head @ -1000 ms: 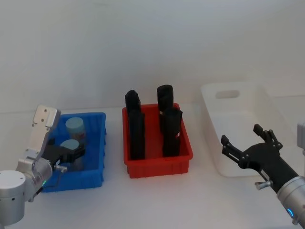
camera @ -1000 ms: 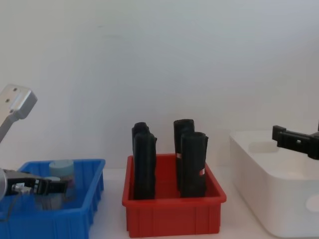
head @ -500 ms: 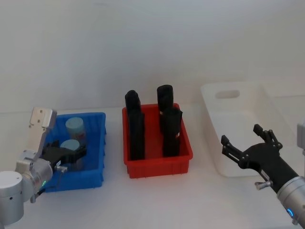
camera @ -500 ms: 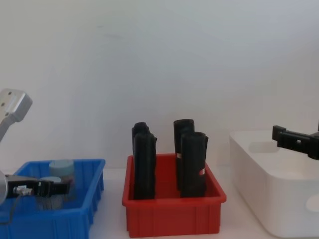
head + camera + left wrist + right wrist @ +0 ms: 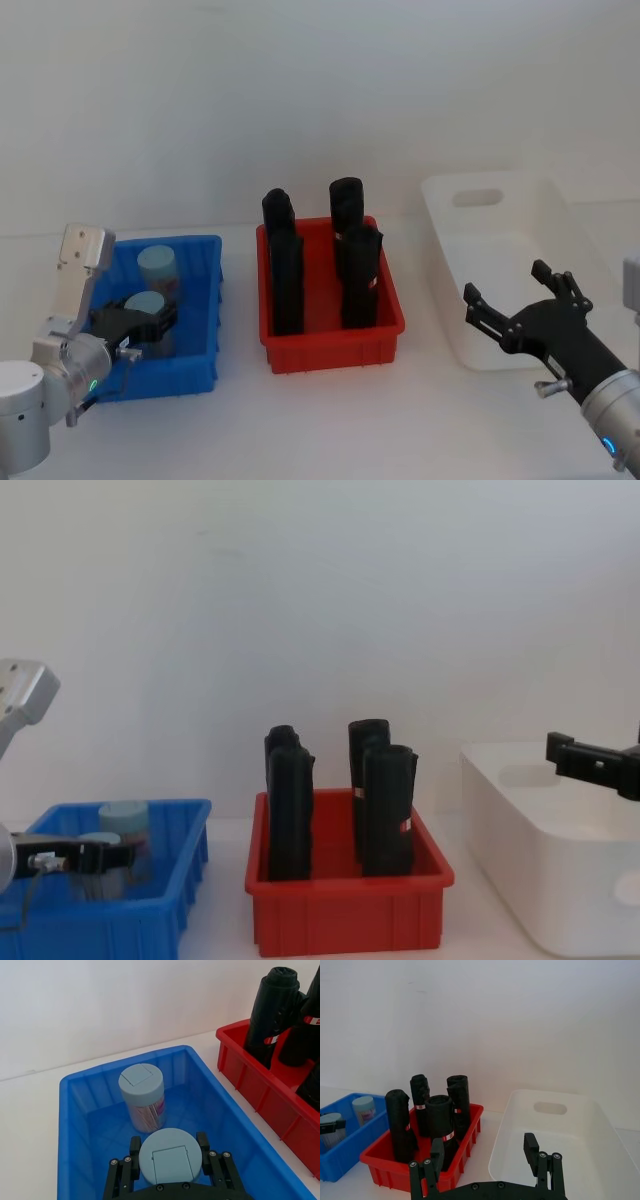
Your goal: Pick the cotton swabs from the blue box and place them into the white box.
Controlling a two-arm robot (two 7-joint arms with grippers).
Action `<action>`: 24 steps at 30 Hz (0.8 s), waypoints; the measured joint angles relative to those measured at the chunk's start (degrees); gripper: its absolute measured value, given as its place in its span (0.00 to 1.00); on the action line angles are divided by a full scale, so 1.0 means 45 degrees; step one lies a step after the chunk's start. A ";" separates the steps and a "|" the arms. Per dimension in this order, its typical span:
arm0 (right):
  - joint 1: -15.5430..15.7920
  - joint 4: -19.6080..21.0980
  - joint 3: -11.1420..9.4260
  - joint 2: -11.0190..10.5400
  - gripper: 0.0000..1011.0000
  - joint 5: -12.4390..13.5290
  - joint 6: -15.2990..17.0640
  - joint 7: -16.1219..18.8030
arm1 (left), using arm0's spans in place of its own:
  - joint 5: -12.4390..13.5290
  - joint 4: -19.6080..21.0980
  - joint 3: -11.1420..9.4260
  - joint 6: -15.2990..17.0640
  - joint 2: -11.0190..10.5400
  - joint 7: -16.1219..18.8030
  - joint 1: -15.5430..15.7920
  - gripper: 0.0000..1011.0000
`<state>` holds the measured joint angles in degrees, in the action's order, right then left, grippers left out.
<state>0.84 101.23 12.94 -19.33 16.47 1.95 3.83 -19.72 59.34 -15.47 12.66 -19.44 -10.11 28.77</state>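
At the left of the tabletop (image 5: pixel 330 430), inside the blue box (image 5: pixel 160 380), the left gripper (image 5: pixel 169 1144) has its fingers (image 5: pixel 135 1146) clamped on the nearer cotton swab jar (image 5: pixel 170 1162); a second jar (image 5: pixel 157 268) stands just behind it. The red bin (image 5: pixel 330 350) of black tubes (image 5: pixel 287 275) sits in the middle. At the right, the right gripper (image 5: pixel 505 282) hovers at the front of the white box (image 5: pixel 450 300), fingers apart.

The left gripper (image 5: pixel 170 1144) and the right gripper (image 5: pixel 484 1146) are built of black jointed fingers (image 5: pixel 135 1146) studded with small silver screws (image 5: pixel 114 1162). The arms are finished in round silver-grey housings (image 5: pixel 22 415), with a green light (image 5: pixel 90 383) set in the left and a blue light (image 5: pixel 607 445) in the right. A pale grey block (image 5: pixel 82 252) with small screw holes and a thin dark cable (image 5: pixel 27 892) are carried at the left wrist.
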 joint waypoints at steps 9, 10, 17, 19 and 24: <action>0.0000 0.0000 0.0000 0.0000 0.99 0.0000 0.0000 -0.0001 | 0.0010 0.0936 0.0067 0.0143 -0.0137 0.0003 -0.0268 0.66; -0.0001 0.0000 -0.0001 0.0000 0.99 -0.0001 0.0000 -0.0001 | 0.0060 0.1215 0.0081 0.0205 -0.0180 0.0003 -0.0329 0.66; 0.0000 0.0000 -0.0001 0.0000 0.99 -0.0001 -0.0001 -0.0001 | 0.0307 0.2499 0.0129 0.0575 -0.0386 -0.0174 -0.0589 0.66; 0.0000 0.0000 -0.0001 0.0000 0.99 -0.0001 0.0000 -0.0001 | 0.0360 0.2766 0.0139 0.0672 -0.0432 -0.0248 -0.0637 0.66; -0.0001 0.0000 0.0000 0.0000 0.99 0.0000 -0.0001 -0.0001 | 0.0519 0.3634 0.0154 0.1036 -0.0570 -0.0544 -0.0770 0.66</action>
<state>0.84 101.23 12.94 -19.33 16.47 1.95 3.83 -17.38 75.69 -14.78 17.32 -22.01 -12.56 25.30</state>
